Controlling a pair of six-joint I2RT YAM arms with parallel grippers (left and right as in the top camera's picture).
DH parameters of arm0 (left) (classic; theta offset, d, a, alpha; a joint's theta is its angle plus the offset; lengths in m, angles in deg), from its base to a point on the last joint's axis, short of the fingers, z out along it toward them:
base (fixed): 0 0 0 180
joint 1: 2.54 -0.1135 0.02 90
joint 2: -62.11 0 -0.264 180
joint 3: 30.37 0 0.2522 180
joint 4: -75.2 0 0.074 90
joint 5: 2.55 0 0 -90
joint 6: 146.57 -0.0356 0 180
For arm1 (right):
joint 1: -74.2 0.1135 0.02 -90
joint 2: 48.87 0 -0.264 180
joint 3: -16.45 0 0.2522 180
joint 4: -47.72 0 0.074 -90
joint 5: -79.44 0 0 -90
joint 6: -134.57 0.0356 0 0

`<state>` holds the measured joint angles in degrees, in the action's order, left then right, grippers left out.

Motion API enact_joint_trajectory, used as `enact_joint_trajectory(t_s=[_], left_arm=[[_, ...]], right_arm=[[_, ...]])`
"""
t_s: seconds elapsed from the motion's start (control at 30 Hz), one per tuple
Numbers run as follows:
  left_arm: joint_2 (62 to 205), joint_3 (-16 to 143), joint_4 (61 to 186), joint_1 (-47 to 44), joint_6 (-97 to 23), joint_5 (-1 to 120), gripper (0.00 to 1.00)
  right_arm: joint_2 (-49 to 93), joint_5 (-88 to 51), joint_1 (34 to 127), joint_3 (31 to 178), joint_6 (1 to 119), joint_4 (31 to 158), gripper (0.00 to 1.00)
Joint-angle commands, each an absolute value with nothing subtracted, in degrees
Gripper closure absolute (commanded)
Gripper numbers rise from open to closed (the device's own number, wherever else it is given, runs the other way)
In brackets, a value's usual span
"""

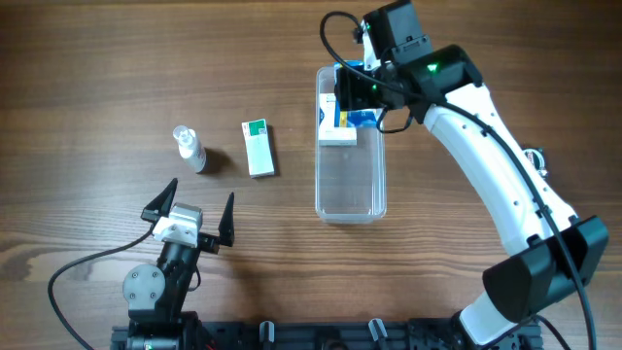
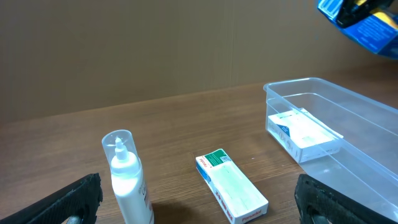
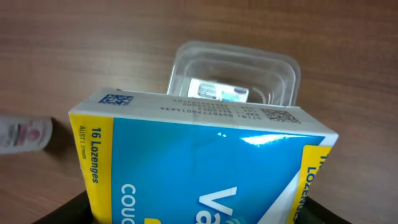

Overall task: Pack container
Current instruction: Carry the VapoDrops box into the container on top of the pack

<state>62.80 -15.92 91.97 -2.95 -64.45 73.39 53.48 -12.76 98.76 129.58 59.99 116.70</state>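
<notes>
The container (image 1: 350,199) is a long clear tub in the middle of the table, and it also shows in the left wrist view (image 2: 367,124) and the right wrist view (image 3: 273,68). A white box (image 1: 337,131) lies in its far end. My right gripper (image 1: 355,92) is shut on a blue and yellow lozenge box (image 3: 205,168) and holds it above the tub's far end. My left gripper (image 1: 191,216) is open and empty near the front edge. A white and green box (image 1: 258,148) and a small white bottle with a clear cap lie left of the tub.
The white bottle (image 2: 127,180) stands just ahead of my left gripper (image 2: 199,202), with the white and green box (image 2: 231,186) to its right. Black cables run by the left arm base (image 1: 68,272).
</notes>
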Motion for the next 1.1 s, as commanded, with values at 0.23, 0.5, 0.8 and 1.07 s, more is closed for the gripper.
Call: enact_joint_trajectory(t_s=[0.23, 0.5, 0.8, 1.07], left_arm=[[62.5, -16.3, 92.0, -3.3, -64.5, 72.9, 0.00], [62.5, -16.3, 92.0, -3.3, -64.5, 72.9, 0.00], [62.5, -16.3, 92.0, -3.3, -64.5, 72.9, 0.00], [62.5, -16.3, 92.0, -3.3, -64.5, 72.9, 0.00]], right_arm=[[63.7, -10.1, 98.7, 130.6, 62.6, 113.1, 0.25], [68.0, -10.1, 98.7, 130.6, 62.7, 110.3, 0.24], [71.6, -7.4, 98.7, 130.6, 62.8, 108.8, 0.20], [71.7, -8.2, 99.0, 130.6, 64.1, 108.4, 0.21]])
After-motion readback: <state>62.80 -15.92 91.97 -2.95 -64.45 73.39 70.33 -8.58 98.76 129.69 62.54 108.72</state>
